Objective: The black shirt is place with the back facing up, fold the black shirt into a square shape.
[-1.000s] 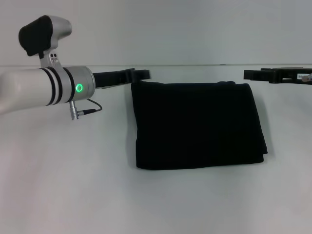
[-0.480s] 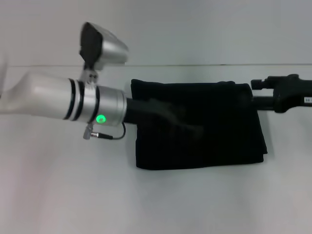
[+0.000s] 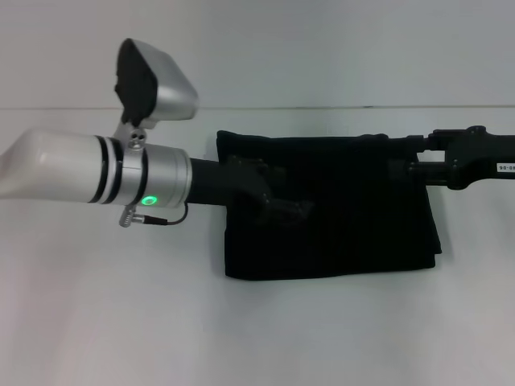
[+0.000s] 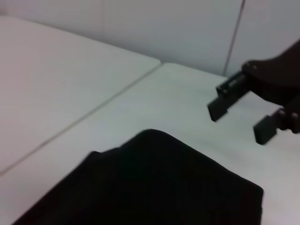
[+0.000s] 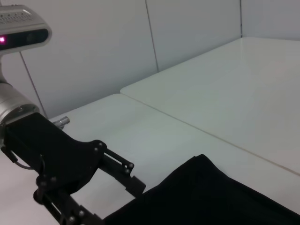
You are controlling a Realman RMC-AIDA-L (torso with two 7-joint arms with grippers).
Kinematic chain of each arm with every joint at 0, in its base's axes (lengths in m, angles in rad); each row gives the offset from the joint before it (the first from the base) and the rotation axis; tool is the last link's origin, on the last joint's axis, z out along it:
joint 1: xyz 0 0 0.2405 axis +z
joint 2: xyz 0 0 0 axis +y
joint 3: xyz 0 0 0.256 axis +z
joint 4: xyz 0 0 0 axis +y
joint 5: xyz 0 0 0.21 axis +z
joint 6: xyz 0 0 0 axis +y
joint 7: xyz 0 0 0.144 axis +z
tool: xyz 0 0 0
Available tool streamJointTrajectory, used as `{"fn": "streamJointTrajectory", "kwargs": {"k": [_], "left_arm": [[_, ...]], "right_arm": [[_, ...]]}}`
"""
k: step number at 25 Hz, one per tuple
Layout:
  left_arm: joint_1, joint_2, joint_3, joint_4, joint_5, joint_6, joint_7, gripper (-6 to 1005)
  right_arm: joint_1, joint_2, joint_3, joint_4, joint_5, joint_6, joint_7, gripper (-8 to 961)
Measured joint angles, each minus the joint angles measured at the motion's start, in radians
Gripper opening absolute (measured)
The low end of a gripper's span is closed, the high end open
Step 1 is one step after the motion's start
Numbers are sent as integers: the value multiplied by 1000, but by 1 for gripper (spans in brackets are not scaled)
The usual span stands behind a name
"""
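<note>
Shirt: the large plain black fabric shirt [image 3: 330, 209] lies flat on the white table [image 3: 121, 314], folded into a compact, nearly square block; no lettering shows on the upper face.
Shirt edges: the near edge and the edge on the robot's right show stacked layers; the far left corner is rounded and slightly raised in the left wrist view [image 4: 150, 183].
Left gripper: the black rigid left gripper [image 3: 282, 211] reaches out from the silver and white forearm over the left part of the shirt, low above the cloth.
Left jaws: in the right wrist view the left gripper [image 5: 117, 185] has its two fingers apart, with nothing between them; one finger [image 5: 123, 177] ends at the shirt's edge [image 5: 206, 197].
Hard to tell: black on black in the head view, so whether the left fingertips touch the cloth cannot be told.
Right gripper: the black right gripper [image 3: 398, 157] comes in from the right, over the shirt's far right corner.
Right jaws: in the left wrist view the right gripper [image 4: 234, 119] holds its two fingers apart, empty, just beyond the shirt's far edge.
Cut off: the right arm runs out of the head view; the left forearm hides the table behind it.
</note>
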Motion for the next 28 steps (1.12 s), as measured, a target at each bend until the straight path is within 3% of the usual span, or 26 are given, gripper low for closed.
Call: {"fn": "streamJointTrajectory", "kwargs": {"k": [4, 9, 15, 18, 28], "left_arm": [[14, 2, -11, 10, -18, 4, 0, 801], [24, 3, -39, 10, -32, 4, -6, 804], [28, 0, -40, 12, -46, -3, -1, 849], [28, 0, -40, 13, -54, -4, 1, 891], [36, -2, -39, 13, -82, 16, 0, 891]], "right_arm": [[3, 2, 1, 0, 0, 13, 4, 678], [11, -1, -1, 0, -6, 28, 8, 751], [12, -7, -9, 0, -13, 40, 16, 937], [12, -5, -9, 0, -22, 53, 16, 933], [7, 4, -11, -1, -47, 57, 15, 931]]}}
